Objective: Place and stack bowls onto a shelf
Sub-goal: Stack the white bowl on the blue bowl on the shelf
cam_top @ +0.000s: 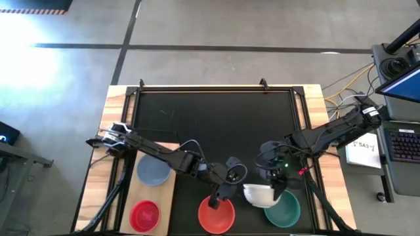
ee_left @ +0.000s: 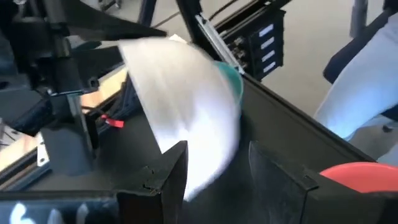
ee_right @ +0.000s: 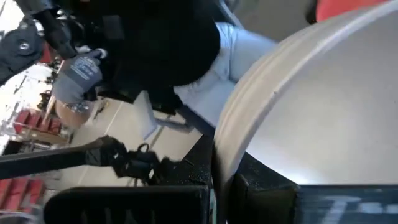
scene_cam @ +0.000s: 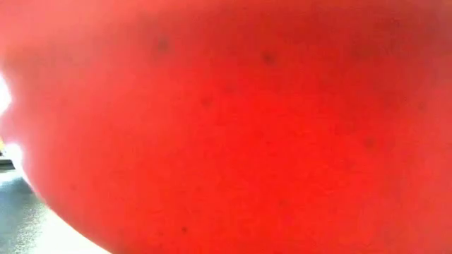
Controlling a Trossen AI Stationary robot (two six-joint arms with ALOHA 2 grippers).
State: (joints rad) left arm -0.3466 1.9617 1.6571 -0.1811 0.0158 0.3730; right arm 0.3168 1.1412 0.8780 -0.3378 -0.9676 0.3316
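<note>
No legible text, brand or number appears on any bowl. A white sheet (cam_top: 365, 149) beside the counter (cam_top: 216, 118) carries print that roughly reads "SA3".

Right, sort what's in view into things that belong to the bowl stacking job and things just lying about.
Job:
- round white plastic bowl, gripped by right gripper
- large teal bowl
- orange-red bowl under left gripper
- blue-grey bowl and red bowl on the light wooden shelf board

Lying about:
- black keyboard
- white paper sheet

Left gripper (cam_top: 218, 196) jaws parted; right gripper (cam_top: 274, 190) jaws clamped closed.
</note>
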